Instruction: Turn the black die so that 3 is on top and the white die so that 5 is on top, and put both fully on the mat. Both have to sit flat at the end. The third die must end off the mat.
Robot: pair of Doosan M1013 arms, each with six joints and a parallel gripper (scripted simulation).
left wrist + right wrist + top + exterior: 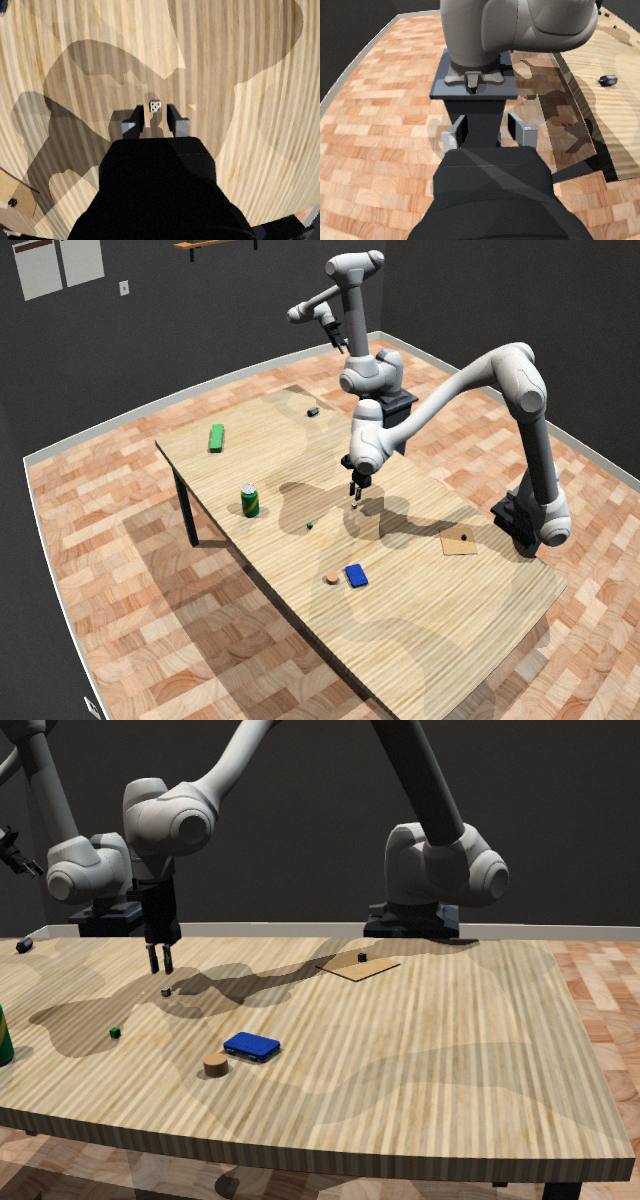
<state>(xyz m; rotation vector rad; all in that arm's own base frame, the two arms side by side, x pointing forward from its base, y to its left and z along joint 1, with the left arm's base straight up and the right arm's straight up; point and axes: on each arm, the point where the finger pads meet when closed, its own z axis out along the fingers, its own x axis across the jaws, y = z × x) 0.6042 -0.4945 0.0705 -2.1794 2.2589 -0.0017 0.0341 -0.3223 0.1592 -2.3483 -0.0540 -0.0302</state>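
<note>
A small white cube die (354, 506) (165, 991) (155, 106) is seen on the striped wooden table beneath the left gripper (355, 491) (161, 972) (156, 114), its black fingers held partly spread, while a black cube die (463, 537) (361, 957) (13, 202) is borne by the tan square mat (454, 547) (356, 973) (25, 196)

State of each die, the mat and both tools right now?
White die: flat on table, off mat
Black die: on mat
Green die: off mat
Mat: flat
Left tool: part-open, empty
Right tool: wide open, empty
</note>
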